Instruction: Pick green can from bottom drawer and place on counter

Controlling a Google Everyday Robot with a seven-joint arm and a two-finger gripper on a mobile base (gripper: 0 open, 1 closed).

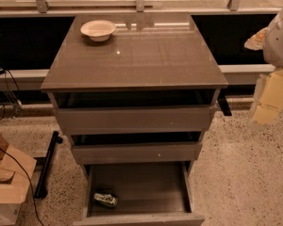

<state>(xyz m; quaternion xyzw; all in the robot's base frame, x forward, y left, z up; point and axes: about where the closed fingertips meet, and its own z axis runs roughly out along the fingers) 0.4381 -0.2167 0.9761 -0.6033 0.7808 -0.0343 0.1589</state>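
Note:
The green can (pixel 106 199) lies on its side at the front left of the bottom drawer (pixel 141 187), which is pulled out. The counter (pixel 137 55) is the glossy grey-brown top of the cabinet. My arm comes in at the right edge of the camera view, and the gripper (pixel 270 101) hangs beside the cabinet's right side, above the height of the counter. It is well above and to the right of the can and holds nothing that I can see.
A cream bowl (pixel 98 30) stands at the counter's back left. Two shallower drawers (pixel 132 119) above the bottom one are slightly open. A cardboard box (pixel 7 182) and cables lie on the floor at left. A pale ledge with metal posts (pixel 141 1) runs behind.

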